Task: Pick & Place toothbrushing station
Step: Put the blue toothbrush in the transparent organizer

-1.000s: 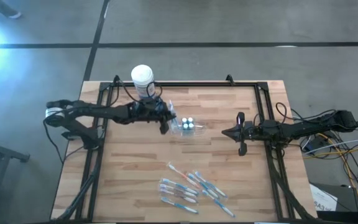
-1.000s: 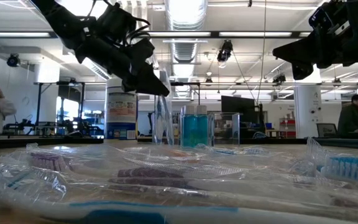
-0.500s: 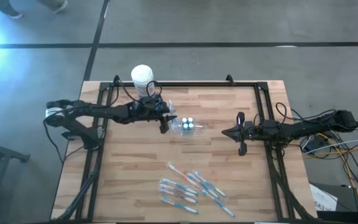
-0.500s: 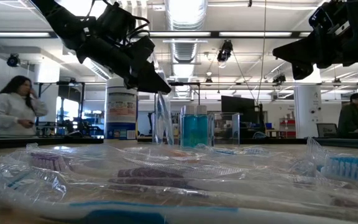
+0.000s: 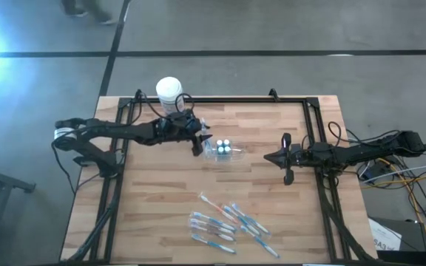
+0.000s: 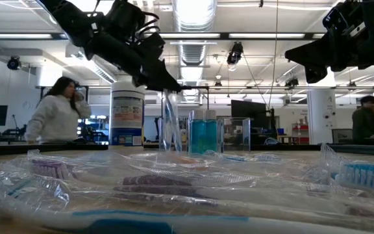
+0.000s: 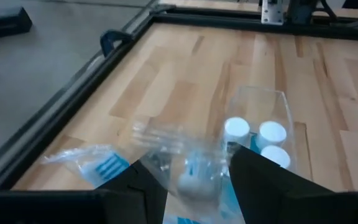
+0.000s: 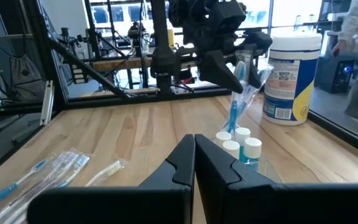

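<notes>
Since a second ago the left gripper [image 5: 197,140] has drawn back slightly toward the tub and lifted, its fingers [image 7: 263,180] spreading apart around the wrapped toothbrush [image 8: 238,93] they had pinched. That toothbrush, blue and white in a clear wrapper, now stands tilted with its lower end in the small clear plastic cup [image 5: 222,149]. The fingers sit on either side of its upper end; whether they touch it cannot be told.

The cup lies near the middle of the light wooden surface [image 5: 161,192], just beside the left gripper. Inside it are four tiny white-capped pieces [image 7: 260,138] clustered together.

Nearer the front edge of the surface, well apart from the cup, lies a loose heap of slim blue-and-white toothbrushes in clear wrappers [image 5: 224,222].

Behind the cup, at the far edge of the surface, stands a tall white-lidded tub with a blue label [image 6: 127,112].

To the right of the cup, well apart from it, the right gripper [image 5: 287,159] waits above the surface with its fingers pressed together and nothing between them.

In the room beyond, a person in a light top [image 6: 56,117] has walked further into view left of the tub, and another person [image 6: 367,120] sits at the far right.
</notes>
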{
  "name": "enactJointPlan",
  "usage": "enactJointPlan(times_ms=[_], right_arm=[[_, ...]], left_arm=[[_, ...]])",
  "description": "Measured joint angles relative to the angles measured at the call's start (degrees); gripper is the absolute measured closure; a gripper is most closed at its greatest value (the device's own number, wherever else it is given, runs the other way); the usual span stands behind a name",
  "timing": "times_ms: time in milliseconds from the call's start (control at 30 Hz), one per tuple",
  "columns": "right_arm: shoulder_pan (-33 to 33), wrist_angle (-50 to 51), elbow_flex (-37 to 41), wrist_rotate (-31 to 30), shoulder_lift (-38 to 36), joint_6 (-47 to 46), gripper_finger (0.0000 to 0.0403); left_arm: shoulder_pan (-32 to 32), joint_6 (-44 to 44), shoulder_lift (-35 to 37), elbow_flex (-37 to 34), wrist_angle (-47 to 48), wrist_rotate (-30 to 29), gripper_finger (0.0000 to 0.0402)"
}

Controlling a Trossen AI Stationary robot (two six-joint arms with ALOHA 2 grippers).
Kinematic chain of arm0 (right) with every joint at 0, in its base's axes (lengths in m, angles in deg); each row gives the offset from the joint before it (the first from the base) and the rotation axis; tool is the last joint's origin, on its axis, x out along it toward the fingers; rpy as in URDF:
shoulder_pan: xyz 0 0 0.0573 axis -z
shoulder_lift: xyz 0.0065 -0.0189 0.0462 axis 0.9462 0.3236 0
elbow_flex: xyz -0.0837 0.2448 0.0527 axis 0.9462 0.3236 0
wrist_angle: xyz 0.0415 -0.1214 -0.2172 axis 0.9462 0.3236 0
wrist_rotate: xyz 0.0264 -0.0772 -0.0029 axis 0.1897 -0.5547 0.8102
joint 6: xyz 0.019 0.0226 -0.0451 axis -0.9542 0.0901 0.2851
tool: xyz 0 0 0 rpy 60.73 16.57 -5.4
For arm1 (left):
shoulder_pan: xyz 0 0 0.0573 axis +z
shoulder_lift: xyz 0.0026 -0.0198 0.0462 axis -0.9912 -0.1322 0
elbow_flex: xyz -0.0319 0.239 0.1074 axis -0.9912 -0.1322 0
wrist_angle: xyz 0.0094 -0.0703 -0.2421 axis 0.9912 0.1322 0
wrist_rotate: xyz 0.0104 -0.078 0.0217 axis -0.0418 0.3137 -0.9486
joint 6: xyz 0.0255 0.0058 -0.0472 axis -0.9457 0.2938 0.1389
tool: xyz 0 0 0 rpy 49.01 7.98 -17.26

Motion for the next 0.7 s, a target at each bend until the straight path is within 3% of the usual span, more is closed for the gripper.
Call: enactJointPlan(times_ms=[700], right_arm=[[0.0, 0.0, 0.0, 0.0, 0.0, -0.22, 0.0394]], left_arm=[[-2.43, 1.11, 0.07, 3.91, 9.74, 0.43, 0.0238]])
